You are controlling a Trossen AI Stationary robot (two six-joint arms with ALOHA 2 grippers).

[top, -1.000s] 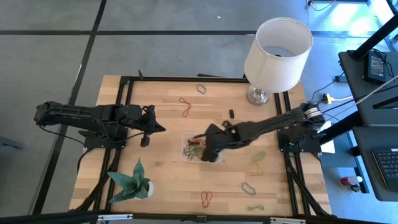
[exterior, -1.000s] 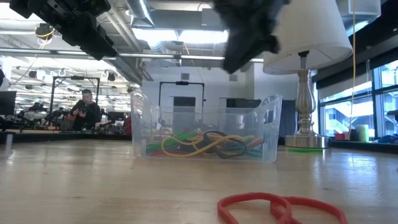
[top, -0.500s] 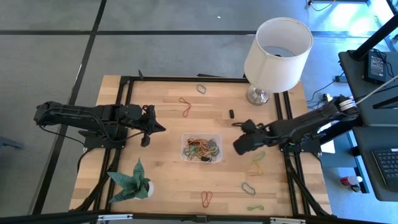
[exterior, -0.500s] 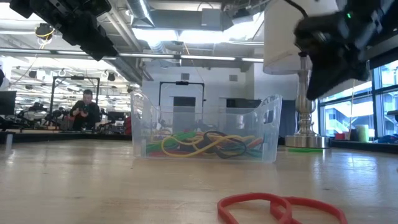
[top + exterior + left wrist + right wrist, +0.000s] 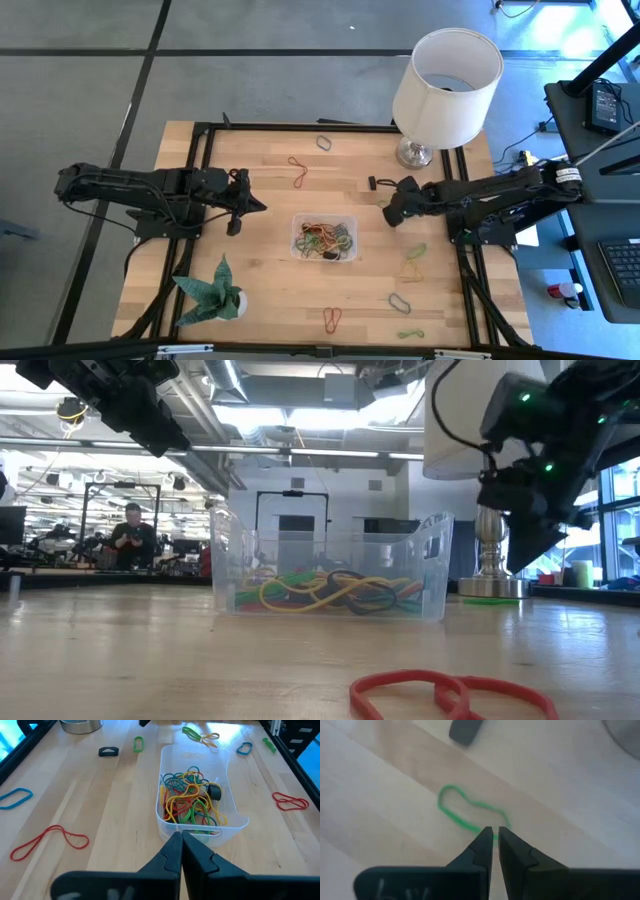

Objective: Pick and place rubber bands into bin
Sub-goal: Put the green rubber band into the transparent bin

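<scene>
I have the right gripper [image 5: 494, 834] hanging over a loose green band [image 5: 465, 812] on the desk [image 5: 270, 290], near the lamp base [image 5: 414, 153] and a small black band [image 5: 465, 730]. Its fingers [image 5: 481, 847] are nearly together with only a thin slit showing and nothing between them. My worry is just that: the tips sit at one end of the loop, and if I go down with the fingers this narrow they may press on the band or slide past it instead of straddling the strand, so I come up with nothing. A thin loop lying flat on wood is also easy to flick sideways. The bin [image 5: 325, 239] sits at mid-desk, well apart from this band, already holding a tangle of coloured bands, so a weak pinch could drop the band on the carry across. The left gripper [image 5: 180, 851] waits near the bin's end, fingers pressed closed and empty.
</scene>
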